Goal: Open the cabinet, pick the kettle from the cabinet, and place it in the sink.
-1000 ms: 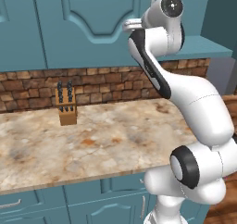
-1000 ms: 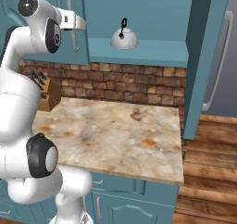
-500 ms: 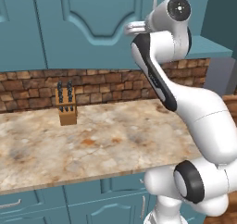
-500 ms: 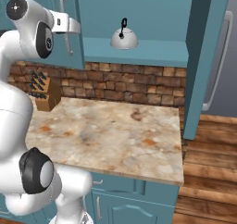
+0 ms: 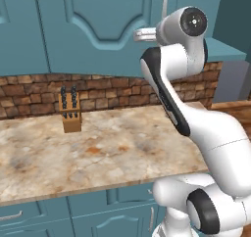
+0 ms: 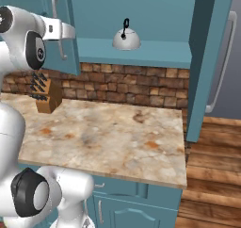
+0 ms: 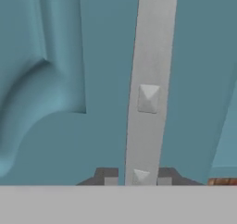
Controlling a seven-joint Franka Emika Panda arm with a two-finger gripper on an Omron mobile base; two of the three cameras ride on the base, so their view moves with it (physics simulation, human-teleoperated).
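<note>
Teal cabinet (image 5: pixel 103 30) doors fill the top of the left base view, above a brick wall (image 5: pixel 112 91) and a beige marbled counter (image 5: pixel 98 153). A knife block (image 5: pixel 70 111) stands on the counter near the wall. The white arm rises at right, its hand reaching to the door's right edge, where a silver handle (image 5: pixel 163 11) shows above it.

Seen from the right base view, both doors stand open. The kettle (image 6: pixel 126 38) sits on the cabinet's lower shelf (image 6: pixel 141 52), silvery with its black loop upright, well apart from the hand. The gripper (image 6: pixel 66 31) is at the left door's handle (image 6: pixel 57 29). The right door (image 6: pixel 207 57) swings out beside a grey fridge (image 6: pixel 230 71). The knife block (image 6: pixel 46 97) stands on the counter (image 6: pixel 108 137) below.

Up close in the hand view, the silver handle (image 7: pixel 150 79) runs vertically over the teal door (image 7: pixel 55 79), passing between the two dark fingertips (image 7: pixel 107 176) of the gripper (image 7: pixel 138 177). The fingers sit just beside the bar on either side; I cannot tell whether they actually pinch it.
</note>
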